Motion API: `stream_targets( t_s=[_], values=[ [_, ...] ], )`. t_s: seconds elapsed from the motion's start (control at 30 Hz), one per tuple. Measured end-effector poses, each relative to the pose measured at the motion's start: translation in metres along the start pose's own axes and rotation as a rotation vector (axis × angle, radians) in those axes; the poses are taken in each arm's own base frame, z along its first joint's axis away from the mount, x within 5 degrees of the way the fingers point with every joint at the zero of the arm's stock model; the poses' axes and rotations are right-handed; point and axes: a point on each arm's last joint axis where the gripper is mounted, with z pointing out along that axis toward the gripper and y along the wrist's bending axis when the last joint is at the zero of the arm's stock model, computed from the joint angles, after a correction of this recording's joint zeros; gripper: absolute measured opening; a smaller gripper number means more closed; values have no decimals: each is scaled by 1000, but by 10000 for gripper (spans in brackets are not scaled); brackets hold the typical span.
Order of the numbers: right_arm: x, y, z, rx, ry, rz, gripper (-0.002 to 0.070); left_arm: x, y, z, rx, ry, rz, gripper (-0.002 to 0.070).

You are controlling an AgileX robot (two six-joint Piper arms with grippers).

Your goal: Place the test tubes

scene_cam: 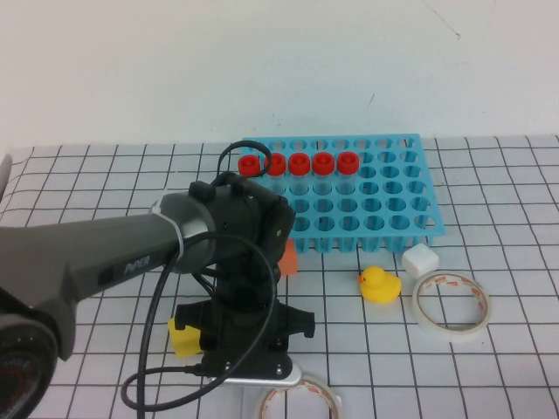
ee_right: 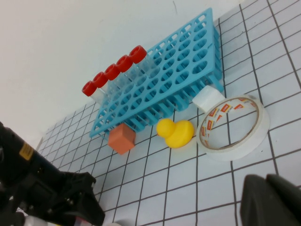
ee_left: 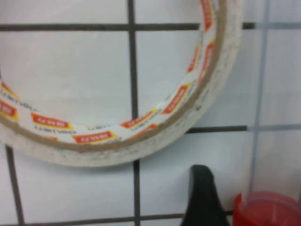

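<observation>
High view | left gripper (scene_cam: 251, 371) low at table's front edge, by red-capped tube (ee_left: 268, 209); grip state: cannot tell | right gripper (ee_right: 273, 202) closed, front right | I'd centre on tube, avoiding tape roll (ee_left: 141, 132).

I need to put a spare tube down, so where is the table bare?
Bare grid lies left of the blue rack, right of it, and in front of the right tape roll. Crowded: duck and white cube before the rack; left gripper over the second roll; right gripper, jaws shut, hangs at the near right.
</observation>
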Motion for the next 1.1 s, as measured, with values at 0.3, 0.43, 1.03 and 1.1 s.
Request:
stream_targets(
  t_s=[0.3,0.43,1.03,1.1],
  values=[
    [0,0,0,0,0,0,-1,-5,-6,-39,-53,80,-155,433],
    [0,0,0,0,0,0,-1,-11,-18,-75,-66,177,-160,435],
    [0,0,0,0,0,0,-1,-69,-39,-164,-349,-182,-1783,435],
    [0,0,0,0,0,0,-1,-71,-35,-164,-335,-274,-1960,435]
  ],
)
